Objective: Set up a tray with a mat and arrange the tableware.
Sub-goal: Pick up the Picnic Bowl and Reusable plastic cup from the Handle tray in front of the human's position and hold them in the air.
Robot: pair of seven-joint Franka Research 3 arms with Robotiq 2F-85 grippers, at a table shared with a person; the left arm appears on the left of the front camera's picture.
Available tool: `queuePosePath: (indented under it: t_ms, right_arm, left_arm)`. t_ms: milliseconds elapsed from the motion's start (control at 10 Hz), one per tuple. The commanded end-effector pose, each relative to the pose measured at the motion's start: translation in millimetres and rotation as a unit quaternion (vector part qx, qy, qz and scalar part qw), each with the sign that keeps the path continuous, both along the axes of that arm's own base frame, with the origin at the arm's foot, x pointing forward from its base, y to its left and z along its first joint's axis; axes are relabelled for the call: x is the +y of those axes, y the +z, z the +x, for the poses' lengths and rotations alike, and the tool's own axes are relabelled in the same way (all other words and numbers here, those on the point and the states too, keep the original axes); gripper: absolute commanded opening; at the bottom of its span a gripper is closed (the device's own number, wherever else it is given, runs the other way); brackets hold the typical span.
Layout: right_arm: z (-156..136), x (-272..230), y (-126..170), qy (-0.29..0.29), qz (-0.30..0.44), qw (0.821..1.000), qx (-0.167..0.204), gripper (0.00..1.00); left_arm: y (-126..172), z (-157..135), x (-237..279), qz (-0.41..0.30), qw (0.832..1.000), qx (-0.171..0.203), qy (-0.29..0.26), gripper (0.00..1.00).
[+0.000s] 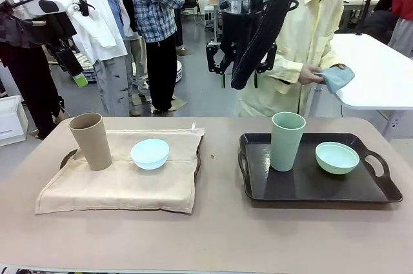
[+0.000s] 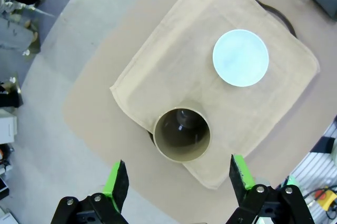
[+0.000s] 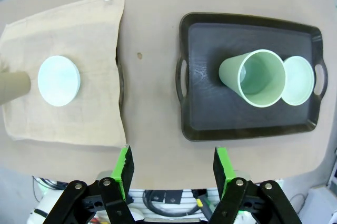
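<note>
A glossy black tray at the right of the front view is holding a tall pale green cup, standing upright, and a round pale green bowl beside it. At the left, a beige cloth mat is lying over a second tray and carrying a matte tan cup and a light blue bowl.

The left wrist view is looking straight down into the tan cup's dark inside; the left hand is hovering spread wide, gripping nothing. The right hand is hanging parted above the bench, gripping nothing. In the upper right of the front view, a person is holding a blue cloth.
</note>
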State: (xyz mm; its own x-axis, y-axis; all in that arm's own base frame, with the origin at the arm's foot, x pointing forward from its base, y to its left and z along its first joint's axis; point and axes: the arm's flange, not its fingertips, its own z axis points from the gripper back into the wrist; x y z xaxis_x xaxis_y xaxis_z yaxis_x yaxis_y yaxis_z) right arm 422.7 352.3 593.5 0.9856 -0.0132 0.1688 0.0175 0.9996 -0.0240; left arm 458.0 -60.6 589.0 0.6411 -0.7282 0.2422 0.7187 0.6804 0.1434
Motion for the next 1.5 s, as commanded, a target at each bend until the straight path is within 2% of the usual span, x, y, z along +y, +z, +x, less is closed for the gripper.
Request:
queuePosePath:
  t_ms: [0,100,200,300,500,600,800,1000,1200,1400]
  right_arm:
    - [0.0,-0.1,0.0,0.0,0.0,1.0,0.0,0.79]
    - [-12.9,-16.4,-7.1,0.02,-0.014,1.0,-0.002,0.79]
    - [-23.9,-34.8,-15.1,0.038,-0.009,0.999,-0.007,0.79]
    - [-33.9,-62.4,-23.8,0.063,0.02,0.998,-0.006,0.79]
    - [-38.7,-118.6,-30.3,0.096,0.113,0.989,-0.002,0.79]
    - [-39.0,-151.6,-28.0,0.095,0.177,0.98,-0.003,0.79]
    - [-44.3,-228.7,-25.5,0.054,0.273,0.96,-0.014,0.79]
    - [-50.5,-292.5,-20.7,0.019,0.315,0.948,-0.03,0.79]
    - [-56.5,-348.9,-18.6,-0.012,0.35,0.936,-0.035,0.79]
    - [-65.7,-398.5,-29.5,-0.05,0.401,0.914,-0.03,0.79]
  left_arm:
    - [0.0,0.0,0.0,0.0,1.0,0.0,0.0,1.0]
    - [-7.2,-15.7,-5.1,0.021,0.998,0.03,0.053,1.0]
    - [-13.7,-26.3,-5.7,0.004,0.993,0.066,0.098,1.0]
    - [-23.3,-42.4,-12.6,0.027,0.985,0.073,0.151,1.0]
    - [-26.0,-59.2,-30.1,0.029,0.981,0.066,0.182,1.0]
    - [-17.4,-59.0,-32.6,-0.01,0.981,0.066,0.182,1.0]
    - [3.3,-47.1,-12.9,-0.157,0.969,0.103,0.16,1.0]
    - [-1.3,-29.0,9.8,-0.257,0.941,0.153,0.156,1.0]
    - [-13.9,-14.0,29.9,-0.348,0.899,0.213,0.159,1.0]
    - [-21.8,-4.4,55.3,-0.42,0.858,0.244,0.168,1.0]
